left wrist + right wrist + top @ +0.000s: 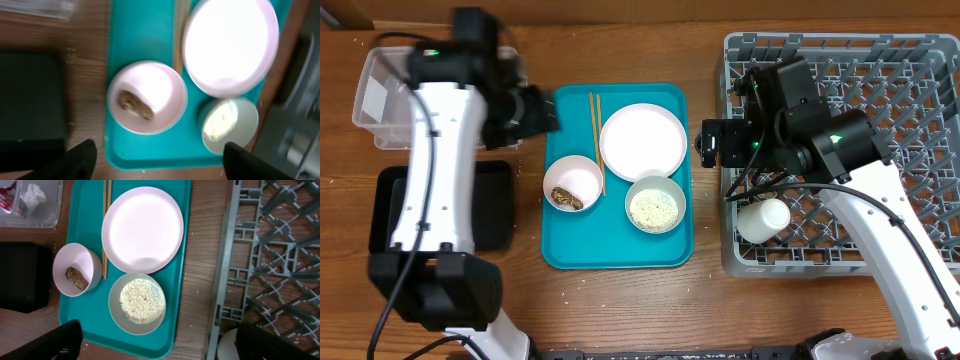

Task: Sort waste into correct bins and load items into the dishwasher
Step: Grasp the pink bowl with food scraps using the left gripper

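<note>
On the teal tray point(560, 255) lie a white plate point(641, 140), a bowl with a brown food lump point(573, 182), a bowl of rice point(653, 204) and two chopsticks point(595, 130). The white cup point(763, 219) lies in the grey dish rack point(920, 70). The clear tub point(375, 95) holds the napkin point(34, 195) and the red wrapper point(6, 200). The black tray point(498, 205) is at the left. My left gripper point(542, 110) is open and empty above the tray's left edge point(160, 165). My right gripper point(704, 146) is open and empty between tray and rack point(167, 345).
Scattered rice grains lie on the wooden table in front of the teal tray point(197, 290). The rack's near-left corner point(225, 305) stands close to the tray's right edge. Both arms reach over the table on either side of the tray.
</note>
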### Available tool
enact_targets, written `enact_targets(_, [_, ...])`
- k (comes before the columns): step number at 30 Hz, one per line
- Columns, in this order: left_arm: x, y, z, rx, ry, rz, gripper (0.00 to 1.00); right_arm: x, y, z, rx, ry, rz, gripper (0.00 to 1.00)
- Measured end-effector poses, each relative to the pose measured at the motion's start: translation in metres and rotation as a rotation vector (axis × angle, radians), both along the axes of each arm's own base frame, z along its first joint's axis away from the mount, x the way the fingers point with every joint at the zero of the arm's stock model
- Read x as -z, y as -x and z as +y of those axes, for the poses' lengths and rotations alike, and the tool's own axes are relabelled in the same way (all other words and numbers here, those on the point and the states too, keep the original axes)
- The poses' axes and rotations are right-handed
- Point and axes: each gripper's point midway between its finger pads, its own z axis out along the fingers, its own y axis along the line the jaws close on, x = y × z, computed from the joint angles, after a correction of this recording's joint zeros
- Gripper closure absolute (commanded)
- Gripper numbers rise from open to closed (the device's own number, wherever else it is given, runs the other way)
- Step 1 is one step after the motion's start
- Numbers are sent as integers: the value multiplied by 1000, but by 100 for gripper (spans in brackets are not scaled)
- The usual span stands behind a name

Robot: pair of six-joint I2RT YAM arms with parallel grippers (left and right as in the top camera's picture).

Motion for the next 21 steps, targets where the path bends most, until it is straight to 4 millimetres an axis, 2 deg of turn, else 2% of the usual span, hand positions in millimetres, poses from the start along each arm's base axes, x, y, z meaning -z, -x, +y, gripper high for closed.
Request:
enact_targets(2, [12,12,-34,102,-13,29,18,1,-3,-9,28,2,5,0])
enact_targets(4, [27,20,-59,182,-54,38,17,2,-5,-20,55,6,15,0])
enact_targets(6, [60,35,-90,296,-137,55,18,4,-8,-40,110,15,33,0])
enact_targets(7, [74,38,-99,328,-159,50,19,7,-6,-46,126,21,51,0])
enact_targets(10, [103,40,-102,347,-195,54,23,9,-2,-51,127,33,70,0])
enact_targets(14, [124,35,-96,331,-224,41,26,11,2,-52,117,43,87,0])
enact_targets(17, [131,30,-94,301,-236,23,31,12,3,-52,115,45,89,0])
enact_targets(21, [142,21,-94,250,-231,-17,44,13,5,-53,114,48,99,0])
